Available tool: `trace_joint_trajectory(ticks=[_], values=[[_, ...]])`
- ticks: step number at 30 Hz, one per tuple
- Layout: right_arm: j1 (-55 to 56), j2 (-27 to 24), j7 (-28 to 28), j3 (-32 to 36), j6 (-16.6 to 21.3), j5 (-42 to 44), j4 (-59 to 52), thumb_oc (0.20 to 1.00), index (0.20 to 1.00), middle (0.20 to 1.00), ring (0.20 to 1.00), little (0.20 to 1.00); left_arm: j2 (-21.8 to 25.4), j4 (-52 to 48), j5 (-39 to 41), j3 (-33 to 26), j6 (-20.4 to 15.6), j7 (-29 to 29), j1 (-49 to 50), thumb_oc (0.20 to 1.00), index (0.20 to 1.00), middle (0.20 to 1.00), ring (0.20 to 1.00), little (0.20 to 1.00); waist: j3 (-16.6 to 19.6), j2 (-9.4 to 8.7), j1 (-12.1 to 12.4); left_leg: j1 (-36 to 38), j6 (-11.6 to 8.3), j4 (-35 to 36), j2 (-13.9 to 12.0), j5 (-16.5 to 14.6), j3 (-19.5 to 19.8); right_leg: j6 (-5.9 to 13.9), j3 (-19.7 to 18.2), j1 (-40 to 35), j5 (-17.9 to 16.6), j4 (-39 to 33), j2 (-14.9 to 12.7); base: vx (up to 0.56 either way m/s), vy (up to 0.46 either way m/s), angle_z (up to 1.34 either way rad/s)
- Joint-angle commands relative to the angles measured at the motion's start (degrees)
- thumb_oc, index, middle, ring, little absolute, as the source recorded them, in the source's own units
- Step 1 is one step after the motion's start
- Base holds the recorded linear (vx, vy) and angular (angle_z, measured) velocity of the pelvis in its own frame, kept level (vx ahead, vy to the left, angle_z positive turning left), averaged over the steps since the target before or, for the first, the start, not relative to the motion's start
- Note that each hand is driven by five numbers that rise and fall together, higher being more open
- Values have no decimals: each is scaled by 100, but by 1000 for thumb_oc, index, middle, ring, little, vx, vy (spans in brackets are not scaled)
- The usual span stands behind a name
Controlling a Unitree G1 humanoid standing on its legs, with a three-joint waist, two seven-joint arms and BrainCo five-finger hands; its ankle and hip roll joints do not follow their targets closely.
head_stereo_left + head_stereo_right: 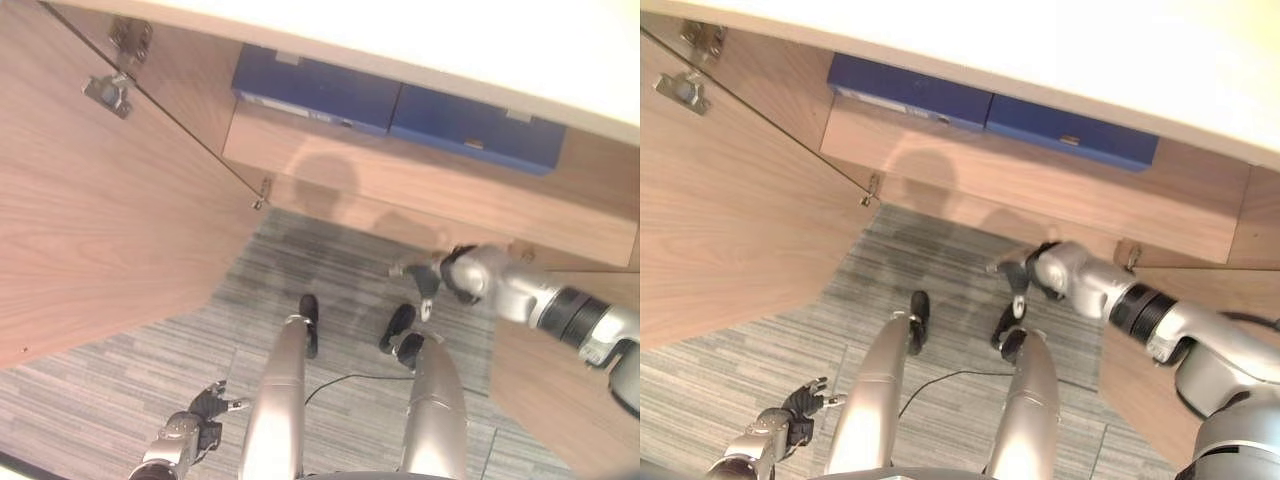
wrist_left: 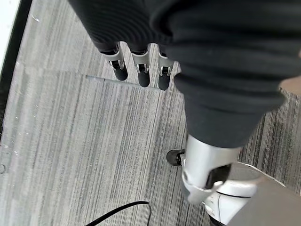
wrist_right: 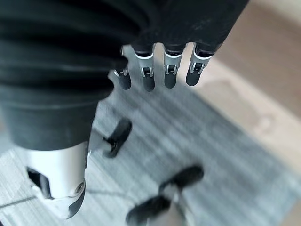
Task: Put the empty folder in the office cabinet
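Two blue folders lie flat side by side on the shelf inside the open wooden cabinet [image 1: 400,185], one on the left [image 1: 315,88] and one on the right [image 1: 470,128]. My right hand [image 1: 430,275] hovers in front of the cabinet's lower front board, below the right folder, apart from it. Its fingers [image 3: 148,75] are straight and hold nothing. My left hand [image 1: 205,405] hangs low over the carpet at the lower left, its fingers [image 2: 141,70] relaxed and empty.
The cabinet's left door [image 1: 90,220] stands swung wide open, with hinges [image 1: 108,92] near its top. The right door [image 1: 560,400] is open beside my right forearm. A white top board [image 1: 450,40] overhangs the shelf. Grey striped carpet [image 1: 150,340] covers the floor.
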State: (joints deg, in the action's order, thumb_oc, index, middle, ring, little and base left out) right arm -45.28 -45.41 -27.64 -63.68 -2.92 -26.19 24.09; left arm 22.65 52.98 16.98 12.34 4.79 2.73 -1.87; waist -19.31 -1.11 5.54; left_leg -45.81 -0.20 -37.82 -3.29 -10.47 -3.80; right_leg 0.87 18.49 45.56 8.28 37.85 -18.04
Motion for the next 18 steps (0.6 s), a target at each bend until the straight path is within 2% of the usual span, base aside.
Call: trace_joint_trajectory(ticks=[1,2,4,5,8,10,11,12,13,14,15,16,18], values=[[502,840,392,181,-209,-452,2039,1000,1000,1000,1000,1000,20,406,-141,376,-146,17,-124,1000,1000,1000,1000,1000,-235,179,134,1004,-245,1306,-207,440,336,309,88,-1364,-34,-1012,197,45,-142,1],[522,917,450,190,-181,-465,2138,1000,1000,1000,1000,1000,40,430,-139,393,-162,17,-124,1000,1000,1000,1000,1000,-253,169,146,1070,-251,1361,-213,465,342,307,106,-1434,-57,-1068,213,61,-189,3],[881,1450,645,428,-343,-446,3173,1000,1000,1000,1000,1000,-52,635,-167,464,-192,20,-259,1000,1000,1000,1000,1000,-185,197,165,1451,-315,1776,-248,648,366,323,172,-1834,-133,-1515,318,50,-152,2],[1263,1938,943,796,-443,-329,4010,1000,1000,1000,1000,1000,-153,830,-200,484,-250,-4,-368,1000,1000,1000,1000,1000,-78,219,182,1922,-381,2317,-298,906,378,335,233,-2287,-235,-1999,474,58,-154,0],[1605,2256,1117,1158,-501,-146,4449,1000,1000,1000,1000,1000,-272,1057,-274,489,-271,-28,-398,1000,1000,1000,1000,1000,72,220,191,2349,-435,2803,-406,1152,369,347,309,-2724,-324,-2478,631,70,-127,6],[1878,2392,1394,1582,-513,156,4714,1000,1000,1000,1000,1000,-400,1289,-357,418,-271,-36,-390,1000,1000,1000,1000,1000,251,233,175,2720,-514,3304,-523,1457,320,373,384,-3069,-414,-2896,809,114,-117,4],[2141,2494,1637,1992,-494,428,4881,1000,1000,1000,1000,1000,-519,1479,-427,282,-277,-103,-364,1000,1000,1000,1000,1000,482,229,130,3005,-601,3832,-574,1752,282,400,419,-3305,-475,-3247,963,97,-85,10],[2149,2497,1643,1993,-491,429,4884,1000,1000,1000,1000,1000,-518,1481,-428,286,-280,-104,-360,1000,1000,1000,1000,1000,482,230,133,3028,-604,3864,-577,1770,281,399,422,-3321,-484,-3265,971,64,-93,9],[2303,2518,1862,2373,-453,716,5008,1000,1000,1000,1000,1000,-607,1633,-426,180,-297,-160,-382,1000,1000,1000,1000,1000,607,224,99,3168,-674,4048,-606,1918,279,412,486,-3490,-508,-3455,1036,0,-39,2],[2306,2518,1865,2375,-452,717,5008,1000,1000,1000,1000,1000,-608,1635,-426,183,-299,-161,-382,1000,1000,1000,1000,1000,603,226,101,3176,-675,4051,-607,1919,280,412,487,-3501,-511,-3463,1039,-13,-62,-1],[2380,2535,1955,2554,-429,866,5026,1000,1000,1000,1000,1000,-646,1688,-442,126,-296,-183,-388,1000,1000,1000,1000,1000,647,187,61,3259,-635,3959,-596,1792,275,398,464,-3571,-527,-3523,1044,-66,-53,0],[2582,2572,2252,2904,-363,1111,5103,1000,1000,1000,1000,1000,-756,1831,-520,15,-319,-233,-366,1000,1000,1000,1000,1000,672,102,3,3429,-542,3420,-542,1352,311,374,456,-3740,-582,-3625,993,-65,-51,5],[2657,2588,2356,3028,-346,1174,5138,1000,1000,1000,1000,1000,-812,1909,-531,-27,-322,-258,-343,1000,1000,1000,1000,1000,687,85,-46,3531,-530,3111,-508,1189,327,361,412,-3799,-612,-3652,993,-53,4,5]])
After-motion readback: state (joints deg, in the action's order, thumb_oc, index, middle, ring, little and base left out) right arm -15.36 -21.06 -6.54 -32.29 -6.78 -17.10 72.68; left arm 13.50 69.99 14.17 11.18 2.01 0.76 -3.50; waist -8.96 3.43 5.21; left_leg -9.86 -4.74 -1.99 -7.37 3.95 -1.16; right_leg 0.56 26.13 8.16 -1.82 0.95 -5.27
